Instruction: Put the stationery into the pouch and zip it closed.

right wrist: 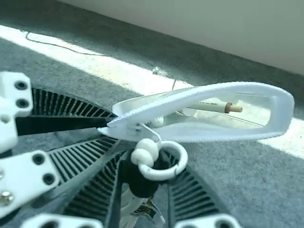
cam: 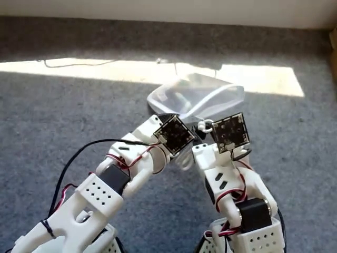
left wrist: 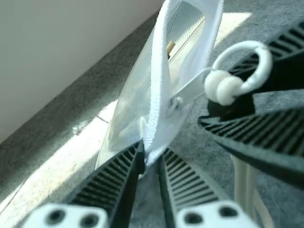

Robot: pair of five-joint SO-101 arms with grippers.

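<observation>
Left claw clamps the pouch, right claw pinches the zip pull; I should pull straight toward 2 o'clock.

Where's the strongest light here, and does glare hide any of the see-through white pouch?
High view: a sunlit band crosses the grey carpet behind the translucent white mesh pouch, bleached nearly white. Left wrist view: sun on the floor backlights the pouch clamped in the left gripper. Right wrist view: the bright strip sits behind the pouch, yet the wooden pencil inside shows clearly.
</observation>
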